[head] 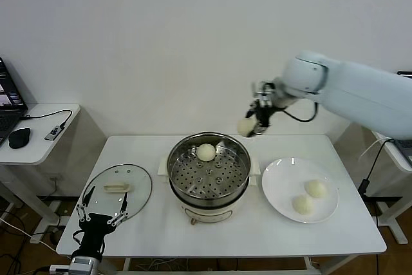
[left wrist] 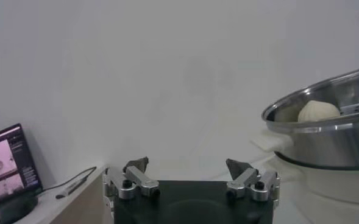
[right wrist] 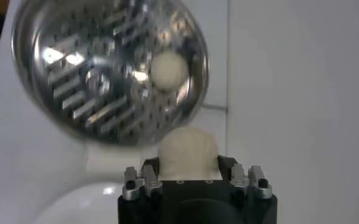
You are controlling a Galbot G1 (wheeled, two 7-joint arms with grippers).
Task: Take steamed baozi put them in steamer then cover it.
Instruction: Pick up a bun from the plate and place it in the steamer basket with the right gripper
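A baozi is held in the right gripper to the right of the steamer, moving toward it; the left gripper is kept wide, parked.

We note a white table, a flat white plate at its right, and a side desk carrying a laptop, mouse and cable.

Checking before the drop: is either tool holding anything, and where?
The right tool holds a baozi by its sides; the left tool is open and holds nothing.
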